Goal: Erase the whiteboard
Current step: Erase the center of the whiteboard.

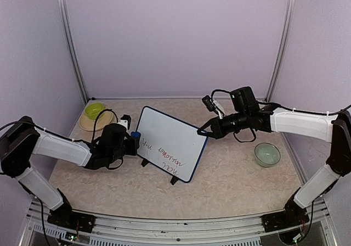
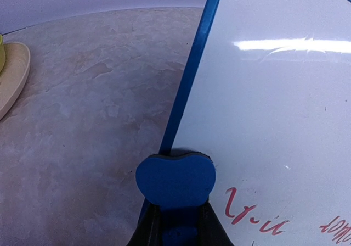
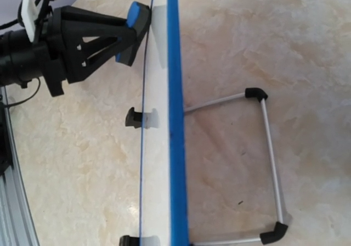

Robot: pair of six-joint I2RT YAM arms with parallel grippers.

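Observation:
The whiteboard (image 1: 171, 141) stands tilted on its black legs mid-table, with a blue frame and red and black writing (image 1: 164, 154) along its lower part. My left gripper (image 1: 131, 139) is shut on a small blue eraser (image 2: 175, 180), which presses against the board's left edge (image 2: 189, 81), beside red marks (image 2: 249, 216). My right gripper (image 1: 205, 129) is shut on the board's upper right edge. Its fingers do not show in the right wrist view, where the frame (image 3: 175, 119) runs down the middle and the eraser (image 3: 137, 15) meets the board's face.
A yellow-green bowl (image 1: 94, 110) sits on a tan plate (image 1: 101, 122) at the back left. A pale green bowl (image 1: 267, 154) stands on the right. The board's wire stand (image 3: 271, 163) spreads behind it, and black feet (image 3: 133, 117) stick out in front.

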